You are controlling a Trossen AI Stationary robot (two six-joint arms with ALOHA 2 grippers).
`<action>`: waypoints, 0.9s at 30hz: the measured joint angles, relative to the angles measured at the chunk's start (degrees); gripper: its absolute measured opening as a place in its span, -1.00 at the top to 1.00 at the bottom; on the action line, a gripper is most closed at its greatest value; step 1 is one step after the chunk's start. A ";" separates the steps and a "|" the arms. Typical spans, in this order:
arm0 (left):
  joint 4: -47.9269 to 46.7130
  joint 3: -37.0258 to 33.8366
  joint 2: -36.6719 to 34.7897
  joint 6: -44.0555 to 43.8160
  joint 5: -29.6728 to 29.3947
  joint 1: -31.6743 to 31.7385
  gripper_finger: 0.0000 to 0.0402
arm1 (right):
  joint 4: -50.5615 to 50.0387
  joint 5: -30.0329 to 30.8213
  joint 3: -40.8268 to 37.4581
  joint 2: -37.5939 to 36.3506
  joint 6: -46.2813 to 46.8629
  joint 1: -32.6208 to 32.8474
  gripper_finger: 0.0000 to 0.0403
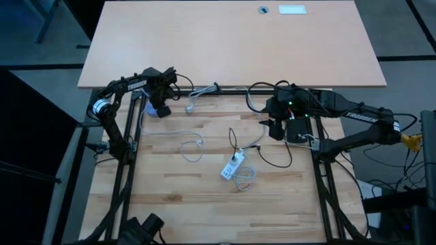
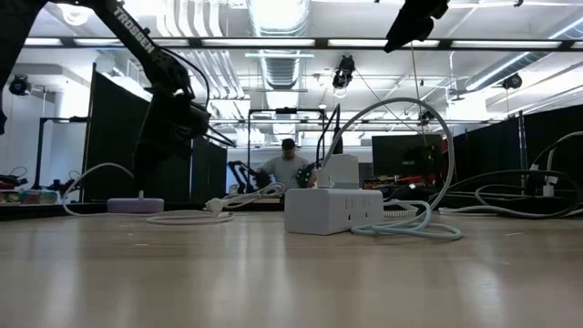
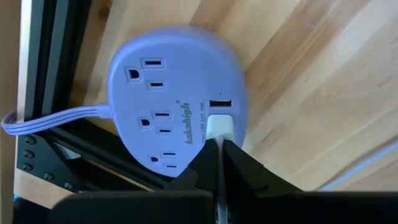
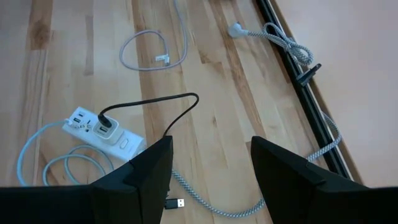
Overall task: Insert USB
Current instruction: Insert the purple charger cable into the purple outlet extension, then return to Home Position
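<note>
Left claw (image 1: 162, 109) sits at the far left of my butcher-block table (image 1: 191, 204) in the high view, over the lavender power hub (image 1: 161, 111) beside the black frame rail (image 1: 133, 129). Its fingers are closed. Right claw (image 1: 276, 129) hangs well apart from it, near the right rail, with a white power strip (image 1: 233, 165) and looped cables between them and nearer me. Beyond both arms lies a bare tan desk (image 1: 231, 41).

From the low view I see the white power strip (image 2: 333, 209) standing mid-table with a pale cable (image 2: 410, 228) coiled beside it, and the lavender hub (image 2: 136, 205) low on the boards under the left arm (image 2: 159, 82). Behind the table the room is a workshop with ceiling lights and dark partitions; a person (image 2: 287, 167) stands in the distance.

Through the left wrist view, my left claw's (image 3: 220, 149) fingers are pinched shut on the white USB plug (image 3: 219, 126), which sits in the lower of two USB ports on the hub (image 3: 168, 93), its cord running back between the fingers. The hub lies tight against the rail (image 3: 93, 149), with open wood on its other side.

Through the right wrist view, the right claw (image 4: 208, 168) stands partly open, holding nothing, above clear boards; a black cable (image 4: 155, 102) runs to the white strip (image 4: 102, 132), and a black cable's loose USB end (image 4: 176, 203) lies just under the fingers.
</note>
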 joint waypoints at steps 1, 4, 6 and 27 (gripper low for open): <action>0.26 -0.25 -0.06 -0.02 -0.08 0.00 1.00 | 0.00 0.00 0.00 0.00 0.00 0.00 0.01; 1.25 -1.48 -0.21 -0.06 -0.24 0.00 1.00 | 0.00 0.00 0.00 0.00 0.00 0.00 0.01; 2.10 -2.61 -0.20 -0.75 -0.20 0.01 1.00 | 0.00 0.00 0.00 0.00 0.01 0.00 0.01; -0.77 7.98 -15.41 -15.52 16.48 -0.52 0.07 | 0.39 -0.24 10.32 -5.62 -1.79 0.00 0.01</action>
